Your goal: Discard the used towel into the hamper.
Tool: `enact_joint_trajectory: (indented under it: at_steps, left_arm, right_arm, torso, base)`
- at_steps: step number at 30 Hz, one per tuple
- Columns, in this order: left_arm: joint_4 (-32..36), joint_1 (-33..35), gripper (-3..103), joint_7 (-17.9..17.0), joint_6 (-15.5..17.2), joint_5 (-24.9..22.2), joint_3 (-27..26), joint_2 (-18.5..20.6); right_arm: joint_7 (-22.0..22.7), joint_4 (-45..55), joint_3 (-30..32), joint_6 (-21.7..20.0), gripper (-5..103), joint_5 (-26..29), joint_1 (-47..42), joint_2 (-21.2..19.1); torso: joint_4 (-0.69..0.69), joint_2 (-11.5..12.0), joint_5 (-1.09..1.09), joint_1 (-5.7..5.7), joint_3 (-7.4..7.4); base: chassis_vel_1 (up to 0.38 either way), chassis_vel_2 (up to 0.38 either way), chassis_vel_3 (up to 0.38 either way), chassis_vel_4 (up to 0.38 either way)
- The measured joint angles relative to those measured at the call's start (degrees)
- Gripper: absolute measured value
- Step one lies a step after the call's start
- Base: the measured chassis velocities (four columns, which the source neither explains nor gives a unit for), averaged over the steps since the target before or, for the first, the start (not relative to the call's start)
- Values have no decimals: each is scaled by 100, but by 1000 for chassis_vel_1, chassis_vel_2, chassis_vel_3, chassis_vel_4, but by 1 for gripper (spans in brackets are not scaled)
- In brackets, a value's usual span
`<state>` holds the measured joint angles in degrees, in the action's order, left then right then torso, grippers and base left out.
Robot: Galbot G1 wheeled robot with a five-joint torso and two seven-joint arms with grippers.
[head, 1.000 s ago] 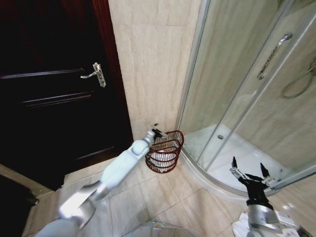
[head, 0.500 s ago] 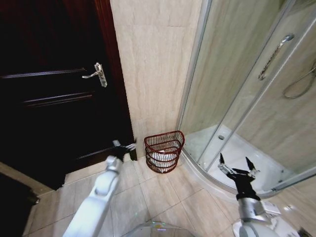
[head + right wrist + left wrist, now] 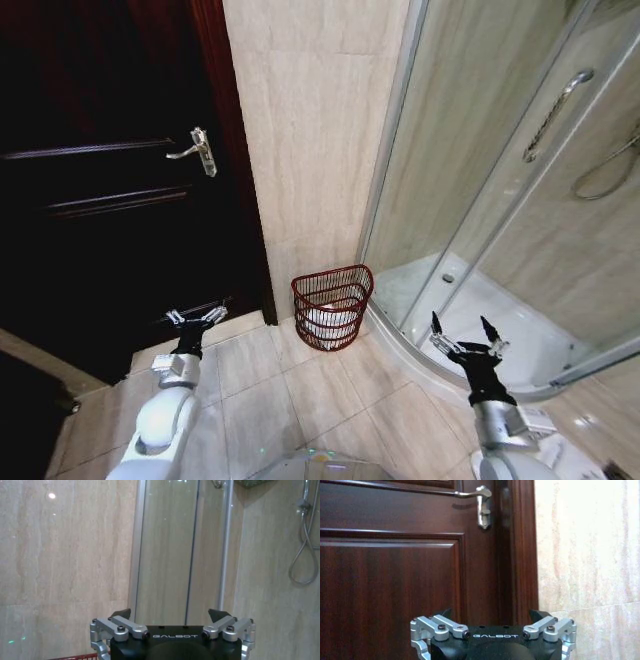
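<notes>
The hamper [image 3: 333, 300], a reddish-brown wire basket, stands on the tiled floor against the wall by the shower's corner. A white towel [image 3: 328, 322] lies inside it. In the head view my left gripper [image 3: 195, 318] is open and empty, low and to the left of the hamper, in front of the dark door. My right gripper [image 3: 461, 335] is open and empty to the right of the hamper, by the shower's curved base. The left wrist view has the open left gripper [image 3: 492, 615] facing the door. The right gripper [image 3: 170, 614] faces the shower glass, with a bit of the hamper's rim [image 3: 75, 657] at the edge.
A dark wooden door [image 3: 100, 200] with a metal handle [image 3: 200, 150] fills the left. A beige tiled wall [image 3: 310, 130] stands behind the hamper. The glass shower enclosure [image 3: 500, 180] with its raised white tray [image 3: 480, 300] takes the right. Floor tiles [image 3: 300, 400] lie open in front.
My left arm has drawn back from over the hamper, moving left and up towards the door. My right gripper has shifted a little to the left.
</notes>
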<state>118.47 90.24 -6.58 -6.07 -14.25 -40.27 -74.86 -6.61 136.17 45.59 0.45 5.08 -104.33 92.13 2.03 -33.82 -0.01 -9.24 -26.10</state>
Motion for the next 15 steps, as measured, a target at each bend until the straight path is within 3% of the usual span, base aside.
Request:
enact_joint_trajectory:
  at_steps: [15]
  left_arm:
    - [21,-88,100,27,11,412,464,-9]
  right_arm:
    - [-22,58,108,17,100,-41,-42,0]
  torso:
    - [0,1,1,-1,-1]
  base:
    - [10,-13,-10,11]
